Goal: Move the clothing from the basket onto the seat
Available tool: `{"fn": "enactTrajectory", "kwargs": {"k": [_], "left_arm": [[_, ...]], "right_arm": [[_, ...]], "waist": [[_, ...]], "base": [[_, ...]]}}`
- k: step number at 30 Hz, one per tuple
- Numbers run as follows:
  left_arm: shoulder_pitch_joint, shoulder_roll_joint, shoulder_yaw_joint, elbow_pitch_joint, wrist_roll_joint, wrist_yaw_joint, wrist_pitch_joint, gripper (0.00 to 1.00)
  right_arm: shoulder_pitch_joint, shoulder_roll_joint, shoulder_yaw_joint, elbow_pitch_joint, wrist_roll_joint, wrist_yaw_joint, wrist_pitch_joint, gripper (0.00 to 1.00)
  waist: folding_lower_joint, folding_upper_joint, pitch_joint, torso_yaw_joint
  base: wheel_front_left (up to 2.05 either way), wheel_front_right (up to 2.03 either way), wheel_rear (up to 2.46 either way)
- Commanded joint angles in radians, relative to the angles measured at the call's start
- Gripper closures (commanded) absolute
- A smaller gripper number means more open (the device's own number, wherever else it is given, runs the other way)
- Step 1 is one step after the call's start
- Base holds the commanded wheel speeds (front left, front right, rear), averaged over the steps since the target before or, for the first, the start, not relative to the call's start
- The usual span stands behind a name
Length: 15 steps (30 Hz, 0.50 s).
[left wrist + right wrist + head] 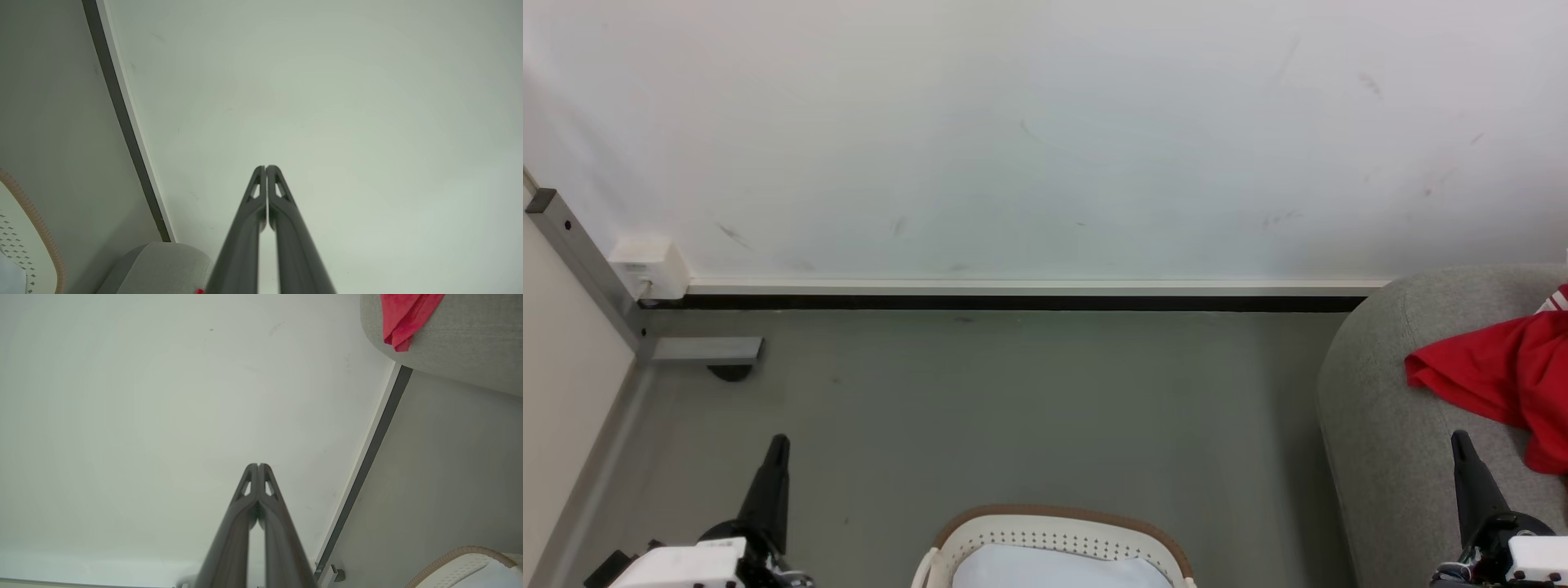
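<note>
Red clothing [1507, 371] lies on the grey seat [1380, 425] at the right edge of the head view; it also shows as red fabric [402, 318] in the right wrist view. The cream basket [1058, 539] with its brown rim stands on the floor at bottom centre, something pale showing inside it. My left gripper [779, 441] is shut and empty at the lower left, fingertips together [265, 167]. My right gripper [1459, 437] is shut and empty in front of the seat, tips touching [258, 465].
A white wall with a dark skirting strip [1013, 302] runs behind the grey floor [1013, 408]. A metal post with a foot plate [707, 349] and a white wall box [649, 265] stand at the far left corner.
</note>
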<state>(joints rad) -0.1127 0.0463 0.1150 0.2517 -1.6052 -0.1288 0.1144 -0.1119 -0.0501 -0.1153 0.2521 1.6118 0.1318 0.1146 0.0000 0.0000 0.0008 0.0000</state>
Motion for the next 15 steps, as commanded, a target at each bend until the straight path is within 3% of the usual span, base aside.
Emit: {"fn": "enactTrajectory", "kwargs": {"k": [1, 15], "left_arm": [[-0.006, 0.007, 0.002, -0.002, -0.012, -0.004, 0.005, 1.0], [-0.006, 0.007, 0.002, -0.002, -0.012, -0.004, 0.005, 1.0]], "right_arm": [[-0.006, 0.0, -0.004, -0.005, 0.0, -0.002, 0.004, 1.0], [-0.006, 0.0, -0.004, -0.005, 0.0, -0.002, 0.004, 1.0]], "waist": [[0.0, 0.0, 0.0, 0.0], [0.0, 0.0, 0.0, 0.0]], "base": [[0.0, 0.0, 0.0], [0.0, 0.0, 0.0]]}}
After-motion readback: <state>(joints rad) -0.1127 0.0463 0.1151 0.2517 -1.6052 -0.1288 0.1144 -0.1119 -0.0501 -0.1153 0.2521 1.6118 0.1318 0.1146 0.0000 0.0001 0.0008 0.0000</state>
